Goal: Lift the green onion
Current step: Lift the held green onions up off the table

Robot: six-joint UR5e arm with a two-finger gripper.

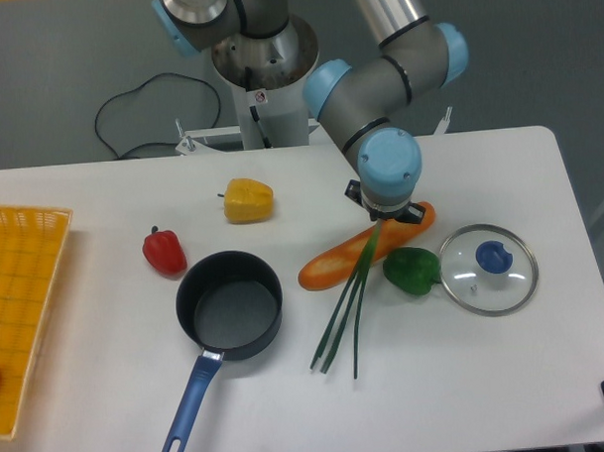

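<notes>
Green onion [350,302] across baguette [335,261]

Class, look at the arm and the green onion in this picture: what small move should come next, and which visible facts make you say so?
Probably a slow, straight lift. The gripper appears shut on the pale end of the green onion, whose stalks hang down across the baguette, beside the green pepper, with the tips low near the table. Rising straight should clear them without dragging either.

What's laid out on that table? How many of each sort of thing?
Peppers: 3 (yellow pepper, red pepper, green pepper)
Green onion: 1
Baguette: 1
Pan: 1
Glass lid: 1
Yellow basket: 1
Total: 8
</notes>
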